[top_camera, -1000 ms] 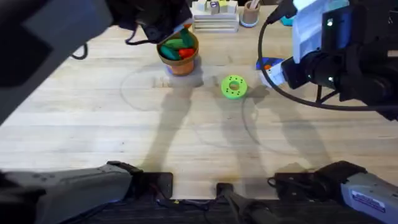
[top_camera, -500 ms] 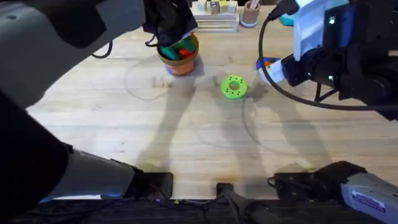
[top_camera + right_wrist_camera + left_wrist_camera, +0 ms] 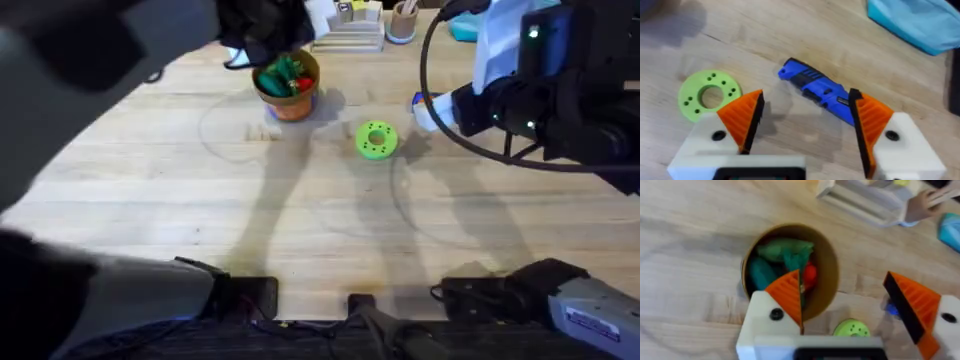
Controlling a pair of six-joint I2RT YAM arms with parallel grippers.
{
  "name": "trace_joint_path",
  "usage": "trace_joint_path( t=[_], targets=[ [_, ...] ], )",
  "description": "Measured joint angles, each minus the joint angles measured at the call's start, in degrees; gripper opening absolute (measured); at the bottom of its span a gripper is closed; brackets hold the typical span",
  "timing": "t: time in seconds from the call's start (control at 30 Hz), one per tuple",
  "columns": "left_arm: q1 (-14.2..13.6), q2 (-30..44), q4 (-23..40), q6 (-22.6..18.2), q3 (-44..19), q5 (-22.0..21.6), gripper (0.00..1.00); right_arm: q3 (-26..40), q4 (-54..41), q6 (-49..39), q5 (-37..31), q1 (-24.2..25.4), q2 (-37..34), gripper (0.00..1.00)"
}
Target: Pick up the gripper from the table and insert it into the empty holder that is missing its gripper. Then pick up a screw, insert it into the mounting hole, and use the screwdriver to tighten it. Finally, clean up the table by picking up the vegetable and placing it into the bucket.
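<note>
- Even, bright indoor light falls on the pale wooden table [image 3: 300,200]; no glare.
- Soft, long grey shadows of the arms cross its middle in the overhead view.
- The left arm rises under the overhead camera as a large, dark, blurred mass.
- Both wrist views are soft, with the nearest white finger bases blurred.

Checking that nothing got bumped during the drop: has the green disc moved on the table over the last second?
No. The green disc lies at the same spot on the table, just right of and below the bucket, as before.
</note>
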State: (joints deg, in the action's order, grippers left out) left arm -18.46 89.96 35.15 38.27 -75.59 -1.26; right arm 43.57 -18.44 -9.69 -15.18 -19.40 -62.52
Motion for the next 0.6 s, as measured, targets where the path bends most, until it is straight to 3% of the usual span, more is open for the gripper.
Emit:
trace_joint_path(
  t=[0.1,0.23,0.43,0.6],
  targets=[
    [0.0,-5.1,0.2,-3.9,0.0,0.0,0.994,0.1,-1.4,1.4,0.0,-1.7,0.9,0.992],
    [0.0,-13.1,3.7,-12.2,0.0,0.0,0.995,2.7,-7.1,2.9,0.1,-4.3,3.0,0.992],
    [0.0,-22.6,12.4,-27.9,0.0,0.0,0.994,14.5,-20.8,6.2,1.0,-5.8,4.2,0.992],
    [0.0,-28.6,17.4,-39.0,0.0,-0.1,0.993,23.5,-32.8,8.7,5.5,-5.9,4.4,0.991]
  ],
)
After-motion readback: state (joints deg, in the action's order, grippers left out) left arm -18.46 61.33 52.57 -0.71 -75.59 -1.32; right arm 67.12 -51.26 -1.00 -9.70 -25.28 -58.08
